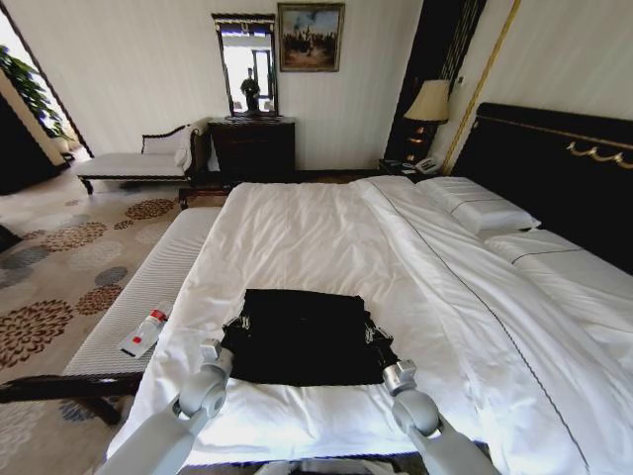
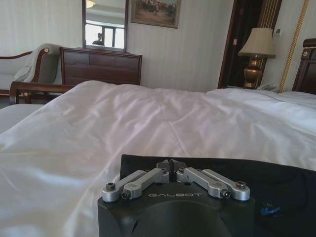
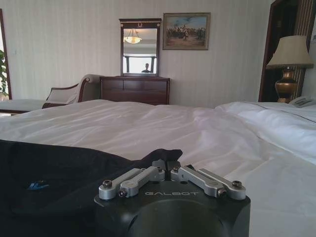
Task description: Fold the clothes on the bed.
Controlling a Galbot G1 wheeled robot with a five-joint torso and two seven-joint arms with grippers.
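White sheets cover the bed [image 1: 326, 228], smooth and faintly creased, below a dark headboard [image 1: 554, 163]. On its near end lies the black T-shirt [image 1: 302, 336], a soft matte rectangle, apparently already folded in part. The left gripper [image 1: 237, 325] sits at the shirt's left edge and the right gripper [image 1: 374, 332] at its right edge; in each wrist view the jaws are clenched together at the fabric's border, seemingly pinching it, though the cloth between them cannot be told for certain. To fold cleanly, both arms would best lift evenly and carry the edge together, keeping the limp fabric taut so it doesn't bunch or drag the sheet.
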